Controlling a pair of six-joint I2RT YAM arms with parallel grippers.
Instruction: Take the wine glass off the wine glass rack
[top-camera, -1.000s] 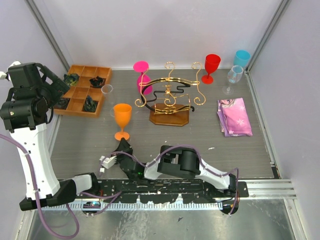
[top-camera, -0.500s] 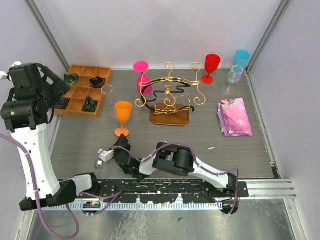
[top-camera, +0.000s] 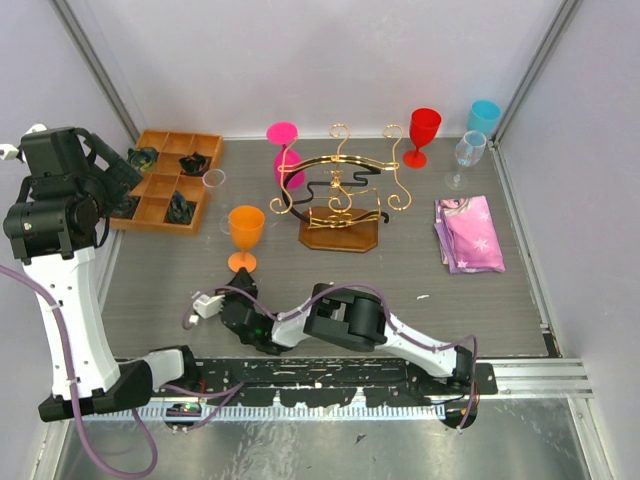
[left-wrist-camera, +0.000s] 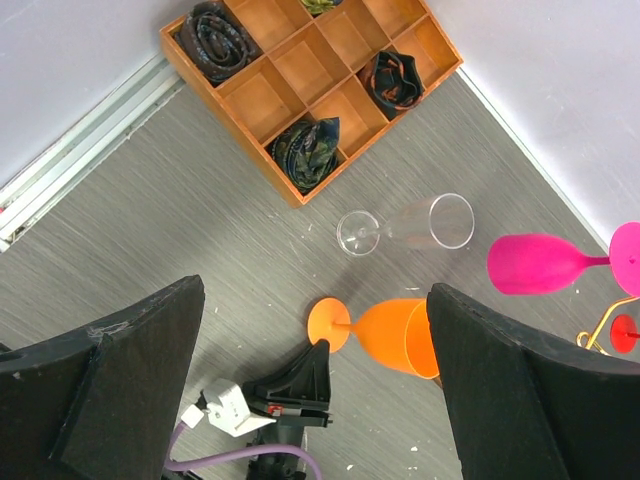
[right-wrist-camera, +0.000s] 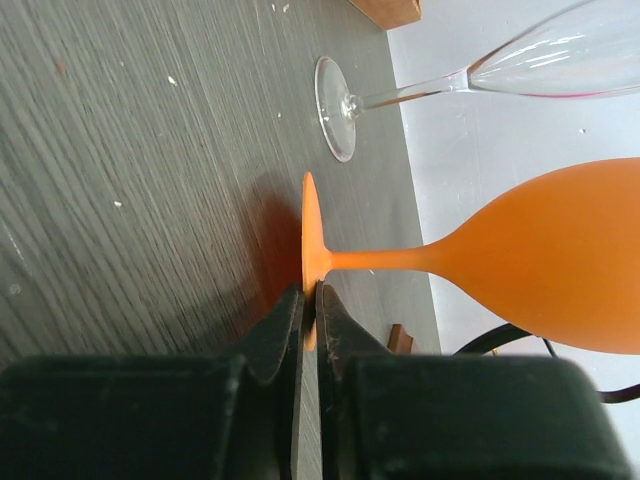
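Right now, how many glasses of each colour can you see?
clear glass: 2
pink glass: 1
orange glass: 1
red glass: 1
blue glass: 1
Total: 6
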